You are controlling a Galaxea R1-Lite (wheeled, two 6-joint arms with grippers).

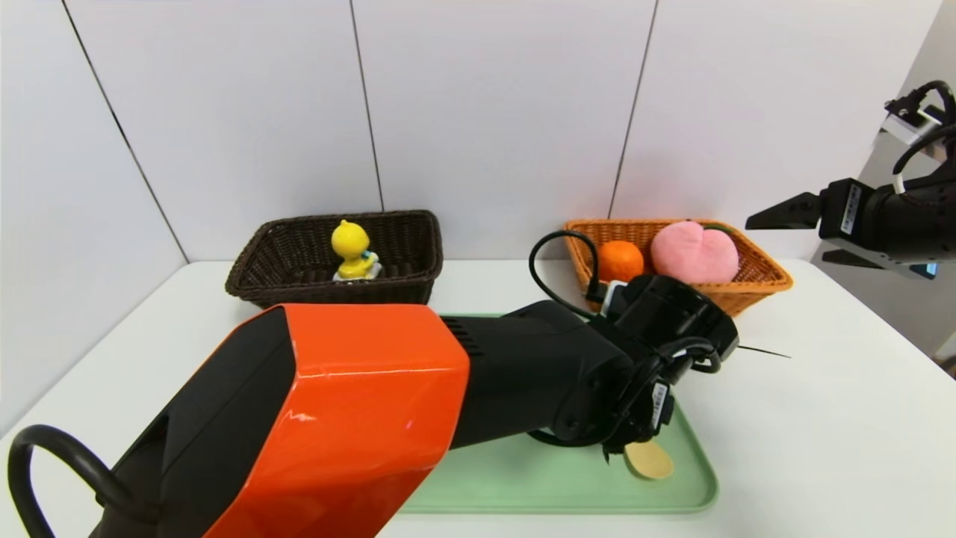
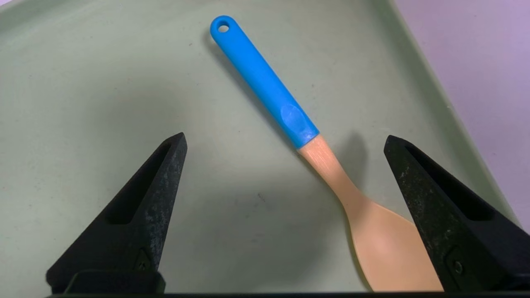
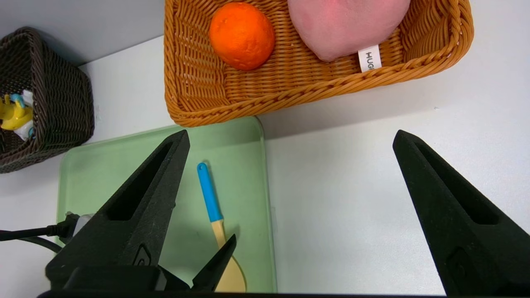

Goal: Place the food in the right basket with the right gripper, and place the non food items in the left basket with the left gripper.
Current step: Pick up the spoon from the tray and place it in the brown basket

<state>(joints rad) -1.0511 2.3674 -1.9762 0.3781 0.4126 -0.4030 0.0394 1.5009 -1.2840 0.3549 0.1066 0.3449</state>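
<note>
A spoon (image 2: 265,78) with a blue handle and yellow bowl lies flat on the green tray (image 2: 83,62). My left gripper (image 2: 285,136) hangs open just above it, one finger on each side of the neck, touching nothing. Only the spoon's bowl (image 1: 648,459) shows below the left wrist in the head view. The yellow duck toy (image 1: 351,250) sits in the dark brown left basket (image 1: 299,288). The orange (image 1: 621,261) and pink plush peach (image 1: 694,252) lie in the orange-tan right basket (image 1: 762,280). My right gripper (image 1: 784,239) is raised at the far right, open and empty.
The left forearm crosses the tray (image 1: 523,478) and hides most of it in the head view. A black cable (image 1: 556,254) loops up from the left wrist in front of the right basket. Bare white table (image 3: 352,186) lies beside the tray's right rim.
</note>
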